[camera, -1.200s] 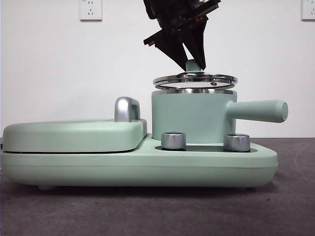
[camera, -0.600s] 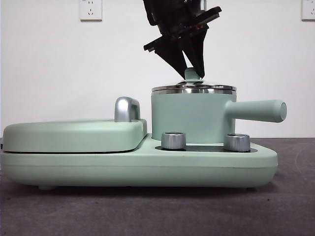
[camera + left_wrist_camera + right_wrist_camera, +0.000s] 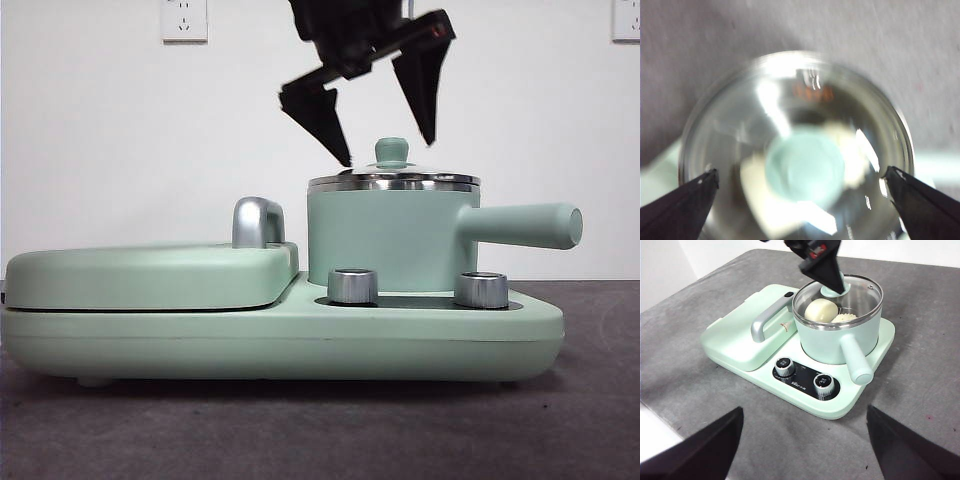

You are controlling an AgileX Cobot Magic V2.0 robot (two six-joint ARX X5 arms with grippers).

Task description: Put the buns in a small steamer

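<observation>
The small steamer (image 3: 385, 235) stands on the right side of the mint-green appliance, its glass lid (image 3: 394, 180) seated on the steel rim. My left gripper (image 3: 387, 148) hangs just above, open, one jaw on each side of the green lid knob (image 3: 391, 152) and not touching it. In the left wrist view the left gripper (image 3: 801, 172) straddles the blurred knob (image 3: 805, 167). Through the lid, the right wrist view shows the buns inside the steamer (image 3: 832, 342): the smooth one (image 3: 821, 310) and the ridged one (image 3: 845, 318). My right gripper (image 3: 804, 410) waits open, well back from the appliance.
The flat griddle cover (image 3: 150, 275) with its chrome handle (image 3: 258, 222) takes the appliance's left half. Two steel dials (image 3: 352, 286) (image 3: 481, 290) sit in front of the steamer. Its long handle (image 3: 525, 225) sticks out to the right. Grey tabletop surrounds the base.
The lid came down onto the steamer's rim. My left gripper then let go of the knob and opened.
</observation>
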